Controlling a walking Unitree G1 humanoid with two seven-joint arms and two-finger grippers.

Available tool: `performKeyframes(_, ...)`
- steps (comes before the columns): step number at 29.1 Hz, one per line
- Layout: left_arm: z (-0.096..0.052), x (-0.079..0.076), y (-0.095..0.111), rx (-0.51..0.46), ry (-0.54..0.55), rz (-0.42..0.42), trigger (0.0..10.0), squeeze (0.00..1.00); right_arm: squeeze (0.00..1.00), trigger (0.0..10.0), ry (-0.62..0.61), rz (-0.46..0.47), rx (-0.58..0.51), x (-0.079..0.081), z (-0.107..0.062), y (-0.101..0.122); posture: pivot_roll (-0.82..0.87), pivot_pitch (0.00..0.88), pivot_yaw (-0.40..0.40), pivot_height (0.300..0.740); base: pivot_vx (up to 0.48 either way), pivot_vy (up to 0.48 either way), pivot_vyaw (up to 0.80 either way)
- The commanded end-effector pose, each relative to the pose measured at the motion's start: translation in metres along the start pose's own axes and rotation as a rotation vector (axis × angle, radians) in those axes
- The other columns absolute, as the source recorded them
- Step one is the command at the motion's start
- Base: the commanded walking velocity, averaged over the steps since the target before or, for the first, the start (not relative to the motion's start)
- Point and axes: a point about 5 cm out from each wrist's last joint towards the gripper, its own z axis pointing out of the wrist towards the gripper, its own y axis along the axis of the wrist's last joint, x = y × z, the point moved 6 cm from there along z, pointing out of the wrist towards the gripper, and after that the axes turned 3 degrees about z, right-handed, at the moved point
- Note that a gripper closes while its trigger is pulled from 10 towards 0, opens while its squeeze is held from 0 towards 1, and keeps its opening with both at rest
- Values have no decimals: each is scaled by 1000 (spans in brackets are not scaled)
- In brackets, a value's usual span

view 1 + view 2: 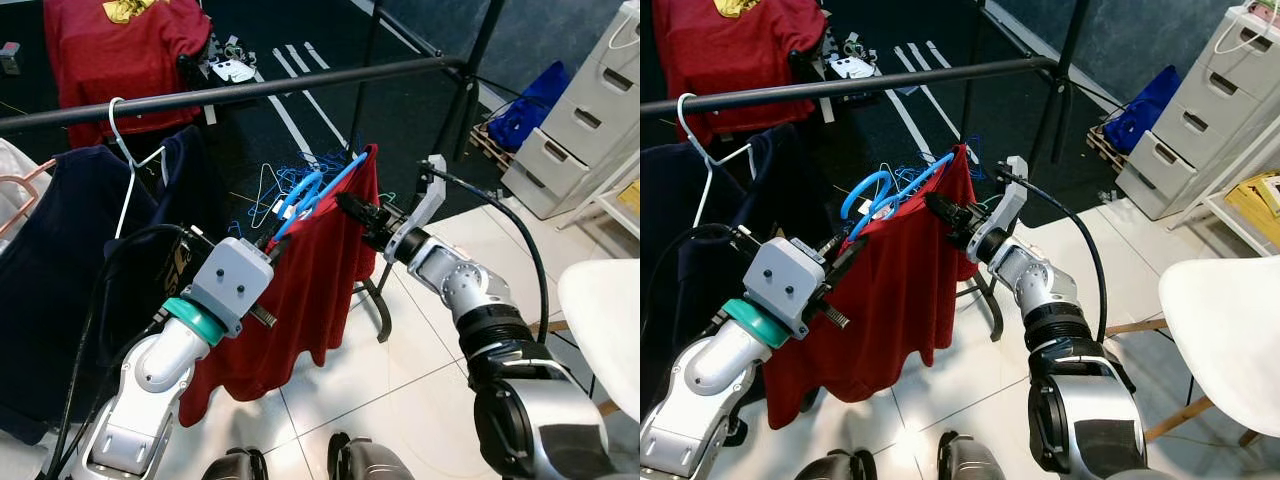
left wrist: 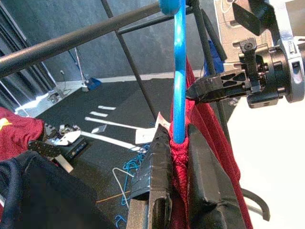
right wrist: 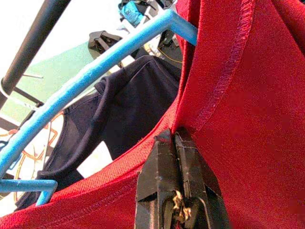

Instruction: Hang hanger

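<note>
Both grippers hold the load below the black rail (image 1: 250,90). Left gripper (image 2: 174,143) fingers are closed on the blue hanger (image 1: 312,195) and the red shirt (image 1: 300,300) fabric at one shoulder end. Right gripper (image 3: 177,143) fingers are pinched narrow on the shirt's collar hem at the other end. Hanger's long axis runs between the two grippers, its hook near the left one. The rail lies above and beyond both sets of fingers; the right looks nearer.
</note>
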Motion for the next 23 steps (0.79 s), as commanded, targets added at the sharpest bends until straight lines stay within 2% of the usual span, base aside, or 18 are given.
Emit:
performKeyframes(1, 1, 1, 10, -36, -2, -1, 10000, 0, 0, 0, -13, -6, -4, -3, -1, 2, -44, 0, -17, 740, 0, 0, 0)
performKeyframes(9, 2, 1, 9, -32, 0, -2, 10000, 0, 0, 0, 32, -56, 14, 5, -1, -2, -46, 0, -11, 740, 0, 0, 0)
performKeyframes(10, 3, 1, 9, -32, 2, -1, 10000, 0, 0, 0, 44, -105, 36, 8, 0, -7, -46, 0, -9, 740, 0, 0, 0)
performKeyframes(11, 3, 1, 9, -32, 2, -1, 10000, 0, 0, 0, 44, -105, 36, 8, 0, -7, -46, 0, -9, 740, 0, 0, 0)
performKeyframes(12, 4, 1, 9, -32, 3, -1, 10000, 0, 0, 0, 62, -181, 70, 12, 0, -15, -48, 0, -6, 740, 0, 0, 0)
performKeyframes(13, 4, 1, 9, -32, 3, -1, 10000, 0, 0, 0, 62, -181, 70, 12, 0, -15, -48, 0, -6, 740, 0, 0, 0)
performKeyframes(14, 5, 1, 9, -33, 3, -2, 10000, 0, 0, 0, 86, -262, 110, 18, -1, -25, -50, 0, -4, 740, 0, 0, 0)
performKeyframes(16, 5, 1, 9, -33, 3, -2, 10000, 0, 0, 0, 86, -262, 110, 18, -1, -25, -50, 0, -4, 740, 0, 0, 0)
performKeyframes(17, 6, 0, 9, -35, 0, -2, 10000, 0, 0, 0, 116, -343, 152, 23, -2, -36, -50, 0, -4, 740, 0, 0, 0)
performKeyframes(19, 6, 0, 9, -35, 0, -2, 10000, 0, 0, 0, 116, -343, 152, 23, -2, -36, -50, 0, -4, 740, 0, 0, 0)
performKeyframes(20, 6, -1, 9, -36, -2, -3, 10000, 0, 0, 0, 142, -409, 190, 28, -3, -45, -54, 0, 1, 740, 0, 0, 0)
performKeyframes(21, 6, -1, 9, -36, -2, -3, 10000, 0, 0, 0, 142, -409, 190, 28, -3, -45, -54, 0, 1, 740, 0, 0, 0)
performKeyframes(23, 6, -1, 9, -36, -10, -2, 10000, 0, 0, 0, 203, -586, 274, 37, -6, -63, -58, 0, 5, 740, 0, 0, 0)
